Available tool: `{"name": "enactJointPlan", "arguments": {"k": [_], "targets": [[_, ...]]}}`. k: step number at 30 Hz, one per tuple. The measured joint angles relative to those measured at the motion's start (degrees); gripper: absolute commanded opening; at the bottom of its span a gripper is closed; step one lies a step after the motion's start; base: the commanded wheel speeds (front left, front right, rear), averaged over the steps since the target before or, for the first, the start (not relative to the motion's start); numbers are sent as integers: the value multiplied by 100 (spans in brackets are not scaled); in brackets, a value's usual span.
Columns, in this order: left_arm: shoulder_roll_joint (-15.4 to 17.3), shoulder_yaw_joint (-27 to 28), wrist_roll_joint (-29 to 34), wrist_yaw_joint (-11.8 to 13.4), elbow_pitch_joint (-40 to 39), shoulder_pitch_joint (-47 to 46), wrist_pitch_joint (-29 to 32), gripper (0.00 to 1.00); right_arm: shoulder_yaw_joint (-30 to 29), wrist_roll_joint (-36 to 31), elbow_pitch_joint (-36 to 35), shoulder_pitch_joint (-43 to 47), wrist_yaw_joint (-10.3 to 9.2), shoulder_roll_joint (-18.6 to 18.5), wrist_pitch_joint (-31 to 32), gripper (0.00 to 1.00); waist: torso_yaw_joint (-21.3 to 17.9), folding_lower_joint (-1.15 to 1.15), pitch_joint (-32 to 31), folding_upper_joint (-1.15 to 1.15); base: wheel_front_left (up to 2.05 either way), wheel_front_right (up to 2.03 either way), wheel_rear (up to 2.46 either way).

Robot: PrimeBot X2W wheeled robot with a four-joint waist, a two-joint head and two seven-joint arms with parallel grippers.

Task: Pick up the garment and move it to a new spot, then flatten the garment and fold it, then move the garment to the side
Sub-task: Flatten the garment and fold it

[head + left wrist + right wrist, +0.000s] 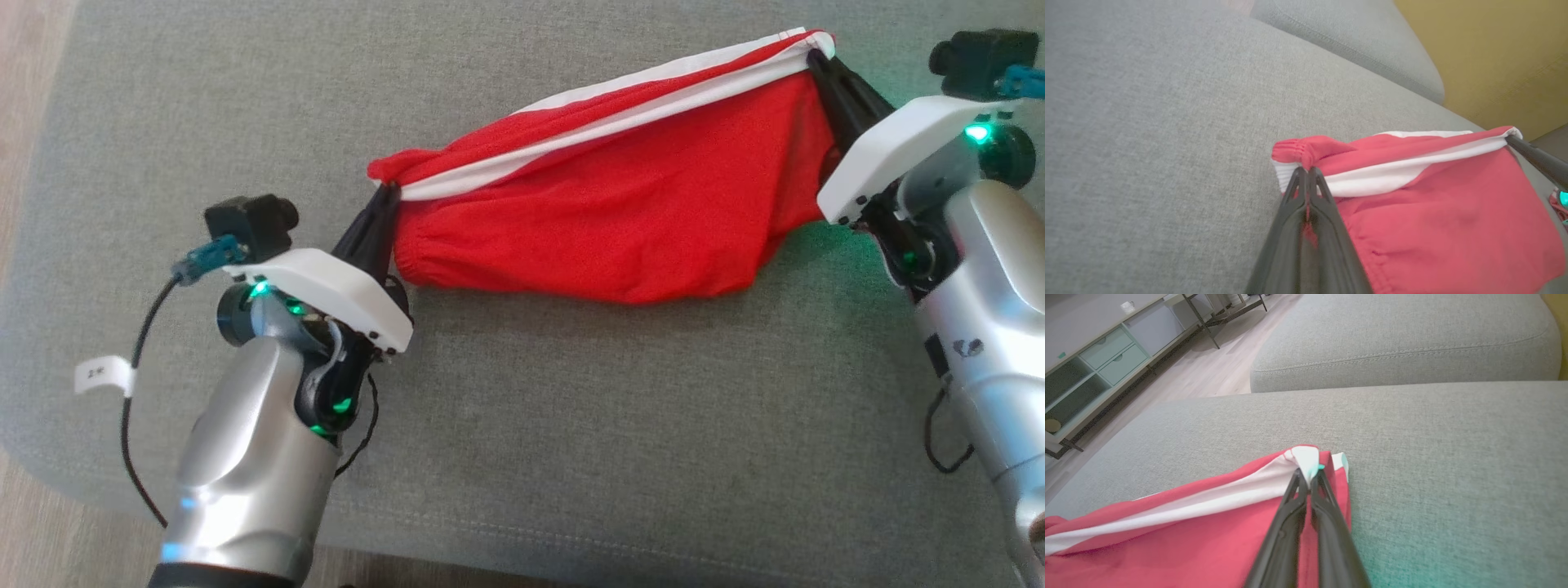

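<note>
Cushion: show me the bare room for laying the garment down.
Bare: the wide cushion stretch on the robot's side of the garment; also the part beyond it, up to the next cushion. Crowded: the band where the left tool and right tool hold the garment.

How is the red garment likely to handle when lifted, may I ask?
Probably floppy: the red garment sags between both arms' shut jaws. Likely light: corner pinches alone hold it. Its lower edge may drag on the cushion.

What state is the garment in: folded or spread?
Folded in half but not flat: the garment hangs stretched between the left gripper and right gripper, each pinching a corner.
</note>
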Motion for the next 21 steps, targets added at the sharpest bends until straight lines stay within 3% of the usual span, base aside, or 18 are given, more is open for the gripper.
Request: {"name": "enactJointPlan", "arguments": {"k": [1,2,3,9,13,21], "targets": [[-2,-45,0,-3,105,-36,-18,39,80,54,121,-55,0,7,-56,40,-2,0,6,0,0,0,0],[-5,-92,0,-8,202,-71,-69,71,159,112,215,-101,0,19,-125,100,-9,0,10,0,0,0,0],[-14,-112,1,-12,265,-95,-132,100,242,160,276,-125,0,25,-227,100,-19,0,10,0,0,0,0],[-36,-131,79,20,499,-130,-654,100,742,294,338,-134,-1,41,-1114,100,-123,0,-58,0,0,0,0],[-24,-109,261,209,408,-97,-1134,100,893,254,249,-110,-1,15,-1773,100,-216,0,-160,0,0,0,0],[125,202,932,765,-610,479,-1360,100,263,-463,-521,469,-1,-70,-2058,100,-493,0,-437,0,0,0,0]]}}
